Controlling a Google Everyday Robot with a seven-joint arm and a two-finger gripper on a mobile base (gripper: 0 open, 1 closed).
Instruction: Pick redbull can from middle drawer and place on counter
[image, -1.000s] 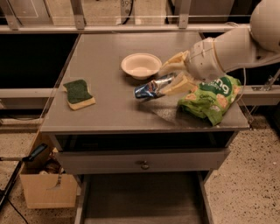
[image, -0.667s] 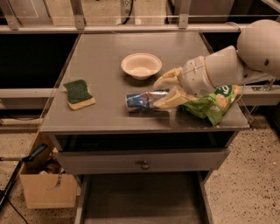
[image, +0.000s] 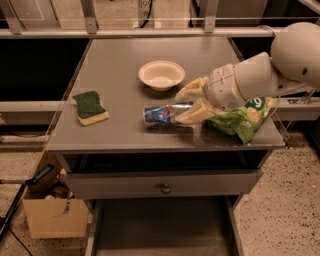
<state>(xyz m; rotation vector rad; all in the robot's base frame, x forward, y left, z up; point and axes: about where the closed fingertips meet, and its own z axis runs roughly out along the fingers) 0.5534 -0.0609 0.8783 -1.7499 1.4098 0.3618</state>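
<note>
Gripper (image: 179, 107) is placed at can's (image: 160, 114) right end on counter (image: 115, 65); grip cannot be told. Can is judged light, slippery, best taken mid-body.

Noted on matte gray counter (image: 125, 55), back to front; cream bowl (image: 161, 75) upright near centre, toward the back; sponge (image: 90, 106), green face up, flat near left edge, well apart from bowl; redbull can (image: 160, 114) on its side just in front of bowl, seemingly resting on the surface; green snack bag (image: 245, 120) crumpled at right front corner; gripper (image: 182, 107) low over counter at can's right end, between bowl and bag.
</note>
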